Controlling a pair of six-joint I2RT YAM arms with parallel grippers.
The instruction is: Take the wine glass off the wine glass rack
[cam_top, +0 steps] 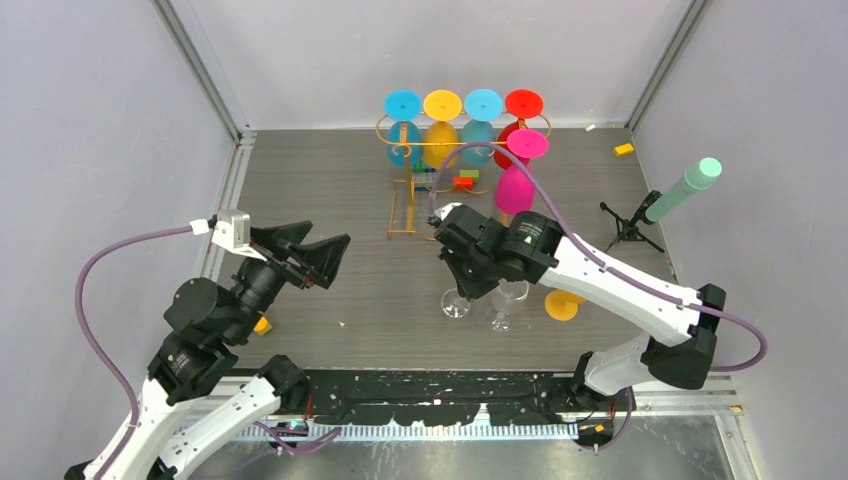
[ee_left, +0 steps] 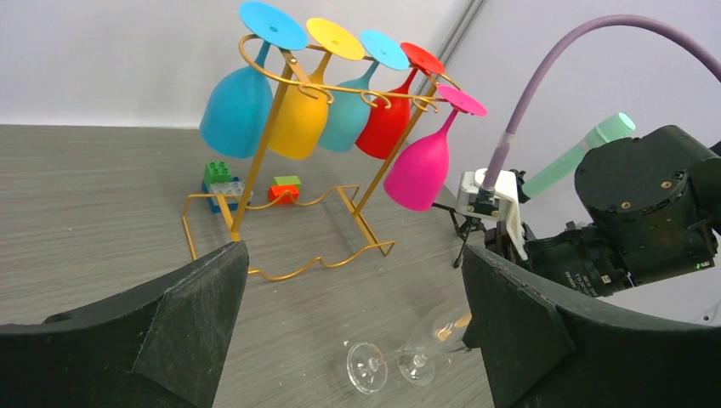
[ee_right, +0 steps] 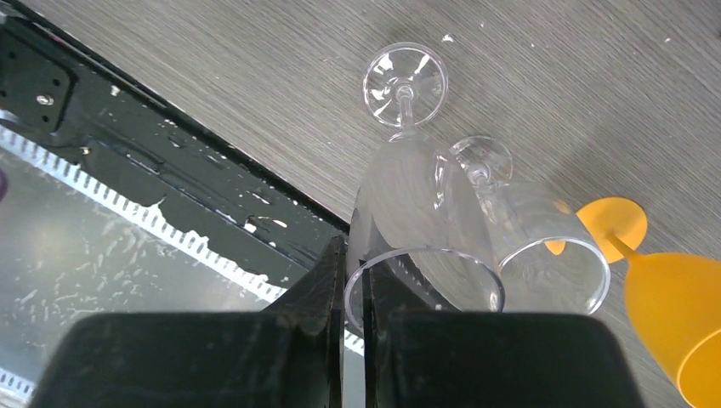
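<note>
The clear wine glass (ee_right: 408, 204) is off the wine glass rack (ee_left: 253, 170), out near the middle of the surface (cam_top: 330, 190), roughly at 5 o'clock from the rack. The right end effector (ee_right: 355, 255) has its jaws drawn narrow, pinching the glass's rim. The glass is tilted with its foot low, and I cannot tell whether the foot touches down. From overhead the wrist hides that grip and most of the bowl.

Touching it at 3 o'clock is a second clear glass (ee_right: 544, 234). Beyond that is an orange glass (ee_right: 672, 314), cut off by the frame edge.

The rack stands at 12 o'clock. Hanging bowl-down from it are a blue glass (ee_left: 235, 110), yellow glass (ee_left: 299, 119), teal glass (ee_left: 344, 119), red glass (ee_left: 384, 127) and magenta glass (ee_left: 418, 174), with toy bricks (ee_left: 219, 180) at its base.

The left end effector (cam_top: 310, 255) hangs at 9 o'clock, jaws spread wide, holding nothing.
</note>
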